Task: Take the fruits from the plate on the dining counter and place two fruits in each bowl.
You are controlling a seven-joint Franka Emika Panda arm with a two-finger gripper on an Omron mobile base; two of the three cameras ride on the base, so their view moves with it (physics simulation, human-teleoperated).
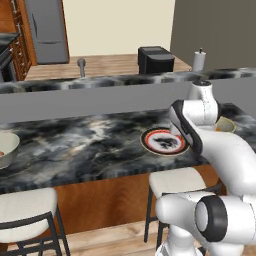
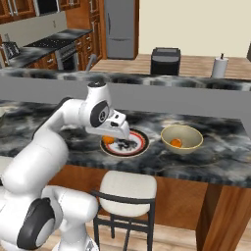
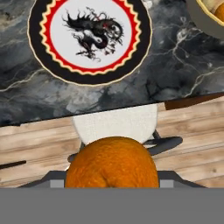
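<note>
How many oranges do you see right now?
2. One orange is held in the tool above the plate; another lies in the right bowl. The left bowl may hide more.

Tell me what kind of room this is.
A home kitchen with a dining bar, most likely: a marbled counter with stools tucked under it, a fridge and stove among wooden cabinets behind, and a toaster on the far ledge.
</note>
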